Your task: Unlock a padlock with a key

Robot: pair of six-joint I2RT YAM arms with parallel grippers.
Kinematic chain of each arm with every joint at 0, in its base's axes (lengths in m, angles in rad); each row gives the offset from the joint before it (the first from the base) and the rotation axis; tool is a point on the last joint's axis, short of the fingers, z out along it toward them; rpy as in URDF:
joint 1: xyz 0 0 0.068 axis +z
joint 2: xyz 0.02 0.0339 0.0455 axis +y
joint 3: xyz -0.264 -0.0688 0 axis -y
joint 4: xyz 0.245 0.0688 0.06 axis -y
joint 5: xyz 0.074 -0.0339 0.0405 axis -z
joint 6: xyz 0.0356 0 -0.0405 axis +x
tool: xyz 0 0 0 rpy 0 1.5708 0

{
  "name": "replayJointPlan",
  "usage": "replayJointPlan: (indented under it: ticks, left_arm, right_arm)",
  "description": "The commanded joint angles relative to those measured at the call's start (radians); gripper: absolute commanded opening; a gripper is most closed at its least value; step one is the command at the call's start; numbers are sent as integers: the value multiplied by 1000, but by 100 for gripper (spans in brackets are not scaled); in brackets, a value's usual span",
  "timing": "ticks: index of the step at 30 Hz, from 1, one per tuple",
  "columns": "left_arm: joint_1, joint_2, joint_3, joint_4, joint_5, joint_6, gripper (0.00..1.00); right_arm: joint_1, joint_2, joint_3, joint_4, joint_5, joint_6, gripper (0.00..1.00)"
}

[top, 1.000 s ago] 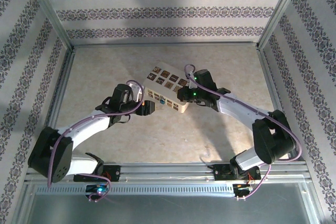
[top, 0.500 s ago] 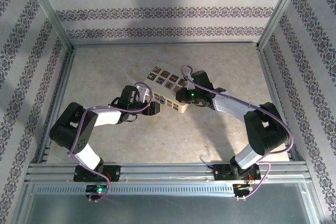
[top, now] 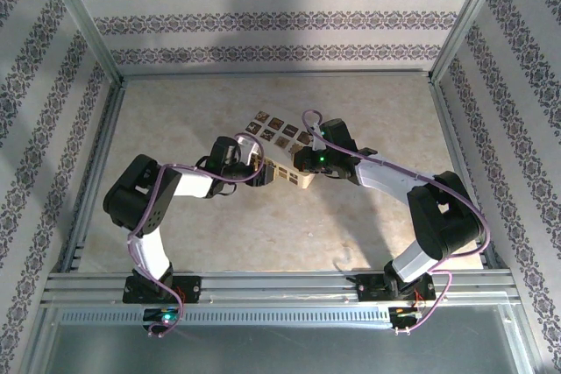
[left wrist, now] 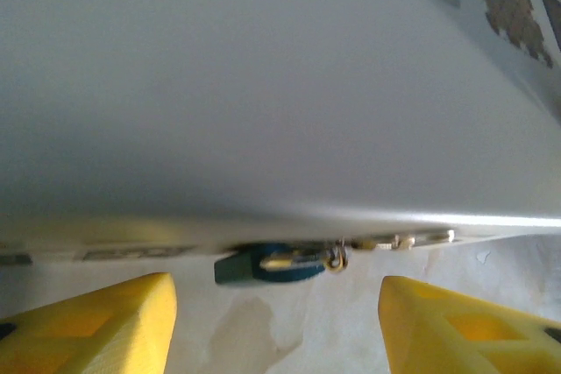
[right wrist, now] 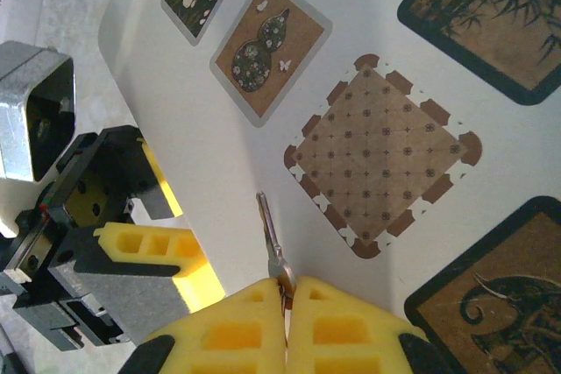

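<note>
The table (top: 351, 225) carries the cream box (top: 279, 139) near its middle, a little toward the far edge, and we see the box where it lay a second ago. What has changed most is the left arm (top: 188, 183). A second ago it lay stretched low toward the table's left edge; now it is folded with its elbow raised, and this brings the left pincer (top: 252, 171) right up against the box's near-left side. The right arm (top: 390, 179) has drawn in slightly as well, but over the last half second it barely shifts, and the right pincer (top: 302, 160) hangs at the box's near-right end. In the left wrist view the left pincer (left wrist: 276, 304) is spread wide, its yellow fingers (left wrist: 105, 317) well apart and holding nothing. Between and beyond them, on the box's side wall, hangs the padlock (left wrist: 267, 267), a small blue block with pale metal parts trailing to its right. In the right wrist view the right pincer (right wrist: 285, 304) is pressed together on the key (right wrist: 270, 234), whose thin blade points out over the box's patterned top. We judge that the left arm is now lined up to take hold of the padlock, while the key is in hand but not yet at the lock.
</note>
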Motion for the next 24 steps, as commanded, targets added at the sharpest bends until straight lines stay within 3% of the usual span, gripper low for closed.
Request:
replayJointPlan:
  ticks: [1,8,24]
  left_arm:
    - [12,22,38,44,34,49,60]
    - [0,54,54,69,81,11,55]
    - [-47,85,57,167,58,-112,47]
  right_arm:
    - [-10,6,-26,-48,27,-19,0]
    - [-11,12,-21,-48,23,-21,0]
    - [-12,14,-26,-38,18,-13,0]
